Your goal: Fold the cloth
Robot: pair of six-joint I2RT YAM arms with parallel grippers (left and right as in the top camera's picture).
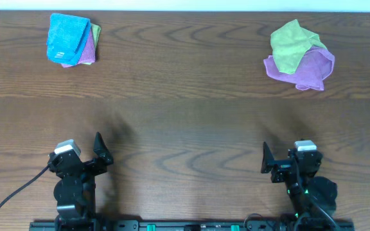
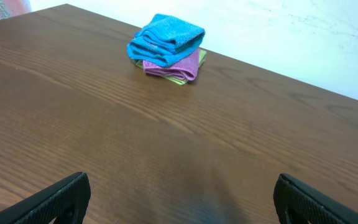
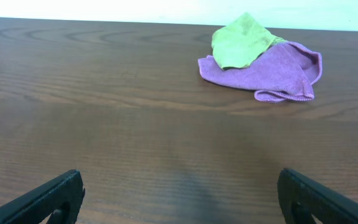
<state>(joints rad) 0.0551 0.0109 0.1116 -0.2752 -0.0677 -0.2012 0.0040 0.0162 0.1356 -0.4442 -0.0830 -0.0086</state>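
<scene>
Purple cloth (image 1: pixel 308 70) partly beneath lime-green cloth (image 1: pixel 290 43)

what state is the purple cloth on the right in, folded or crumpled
Crumpled, not folded: the purple cloth lies in a loose heap with uneven edges, the green cloth bunched partly on top.

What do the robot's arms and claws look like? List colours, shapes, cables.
Black left arm and right arm, each with a pale grey block. The left claw and right claw: two black tapered fingers each. A black cable leaves the left arm; green light on the right.
</scene>
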